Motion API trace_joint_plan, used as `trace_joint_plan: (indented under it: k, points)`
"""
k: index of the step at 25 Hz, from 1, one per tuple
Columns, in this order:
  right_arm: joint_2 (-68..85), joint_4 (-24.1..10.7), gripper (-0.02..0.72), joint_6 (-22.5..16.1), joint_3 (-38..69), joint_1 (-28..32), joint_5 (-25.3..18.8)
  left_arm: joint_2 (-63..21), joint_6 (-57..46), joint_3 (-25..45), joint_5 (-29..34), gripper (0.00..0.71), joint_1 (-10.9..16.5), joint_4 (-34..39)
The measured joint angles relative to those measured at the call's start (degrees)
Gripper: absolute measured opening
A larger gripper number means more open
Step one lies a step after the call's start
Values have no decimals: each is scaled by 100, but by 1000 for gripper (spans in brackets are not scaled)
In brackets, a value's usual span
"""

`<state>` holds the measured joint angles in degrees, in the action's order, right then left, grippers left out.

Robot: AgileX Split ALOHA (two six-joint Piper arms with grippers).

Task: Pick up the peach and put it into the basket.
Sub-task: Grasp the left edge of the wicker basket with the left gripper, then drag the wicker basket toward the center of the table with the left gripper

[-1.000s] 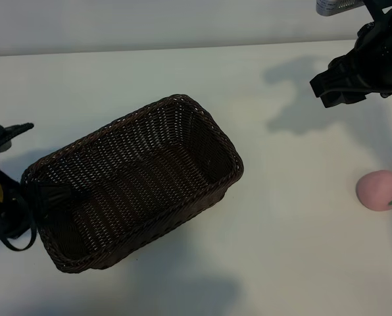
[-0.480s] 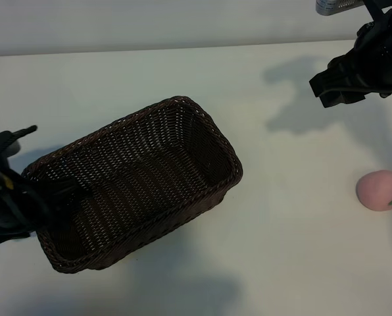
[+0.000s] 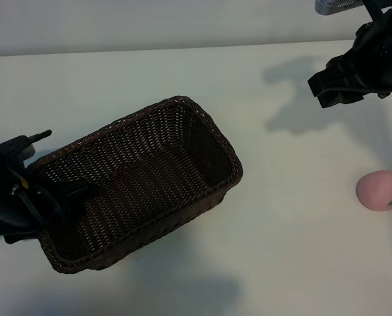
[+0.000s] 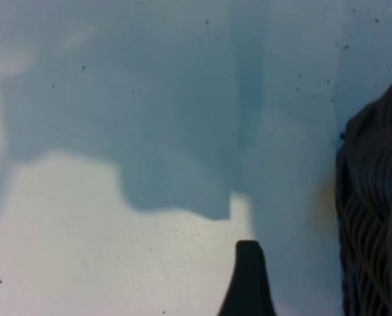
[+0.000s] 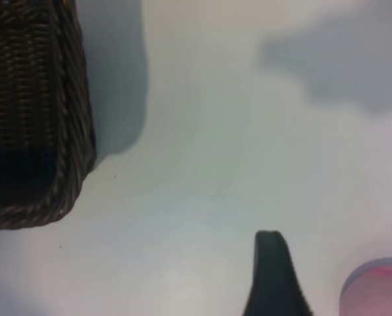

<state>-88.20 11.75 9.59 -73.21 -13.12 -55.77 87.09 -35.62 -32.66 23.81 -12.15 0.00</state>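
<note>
The peach [image 3: 380, 190] lies on the white bench [image 3: 281, 230], well to the right of the basket [image 3: 183, 112] and apart from it. The right tool [image 3: 331, 89] hangs above the bench beyond the peach, fingers apart, holding nothing. The left tool [image 3: 68, 194] sits at the basket's left end, fingers apart, one inside the rim.

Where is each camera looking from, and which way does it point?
Exterior view: high up, looking down at the table, basket and peach; both arms show, the left tool at the basket's end, the right tool raised.
Left wrist view: on the left arm, facing down at the table and basket edge; one fingertip shows.
Right wrist view: on the right arm, facing down; a fingertip shows.
Shared: the basket appears in all three; the peach in exterior and right wrist.
</note>
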Motion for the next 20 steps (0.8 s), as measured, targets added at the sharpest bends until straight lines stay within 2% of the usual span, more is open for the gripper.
trace_joint_plan:
  k: [3,6,7,11,14,16,20]
  points:
    - [0,0,457,0,0,0,-12,0,0,0,-24,467,0,0]
    - [0,5,457,0,0,0,-18,0,-16,0,-54,269,5,0]
    - [0,5,457,0,0,0,-23,0,-65,0,-124,242,12,-33]
    - [0,5,457,0,0,0,-23,0,-10,0,-206,241,12,-97]
    - [0,5,457,0,0,0,-23,-54,104,0,-314,210,12,-293]
    - [0,5,457,0,0,0,-23,-173,303,0,-413,168,12,-550]
    - [0,5,457,0,0,0,-25,-518,973,6,-525,160,12,-1253]
